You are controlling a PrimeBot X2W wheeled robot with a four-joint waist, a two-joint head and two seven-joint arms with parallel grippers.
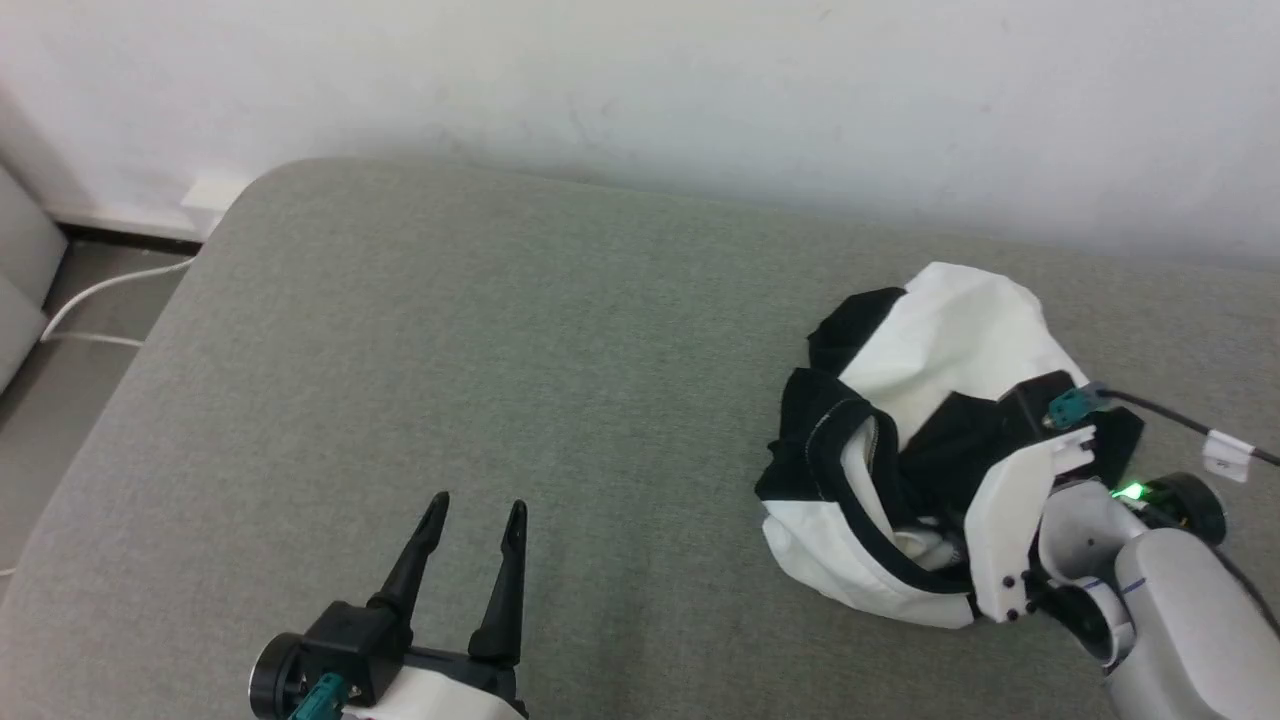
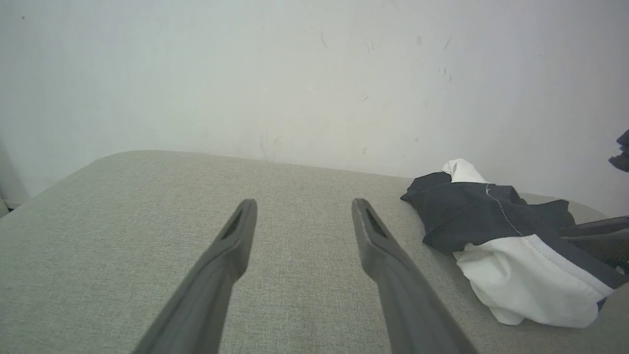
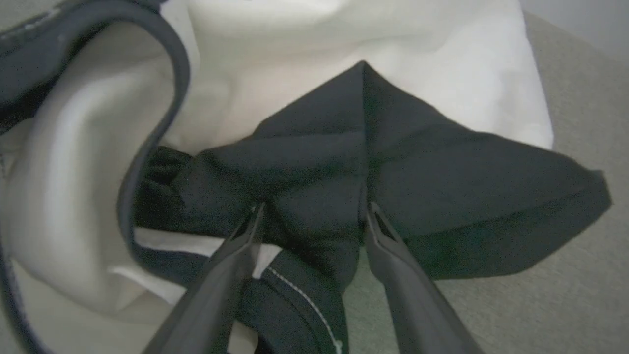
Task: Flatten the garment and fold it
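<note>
1. The soft grey-green surface point(image 1: 500, 350) is the biggest thing here. Most of it is bare. It runs back to a pale wall point(image 1: 640, 80).
2. The T-shirt point(image 1: 940, 340) sits on the right side of the surface, near the back edge, well apart from the left arm. It is a scrunched-up heap, not flat at all (so no folding can start yet).
3. I think the job is at its first step, which is getting hold of the heap so it can be spread out.
4. The right pincer point(image 3: 314, 206) is down at the heap with its two fingers spread wide. They sit on either side of a black fold point(image 3: 442, 187) and are not squeezing it.
5. The next move, I think, is to shut those fingers on the fold. They should grab only one layer, or the whole lump may lift.
6. The left pincer point(image 1: 479, 502) is wide open too and holds nothing. It hangs over bare surface at the near left and would need to come across to help pull the cloth out.
7. The shirt is white with black parts, and it is soft and floppy.
8. A black band point(image 3: 162, 98) curls around the white cloth like a loop.
9. Thin white stitching point(image 3: 304, 300) runs along one black edge.
</note>
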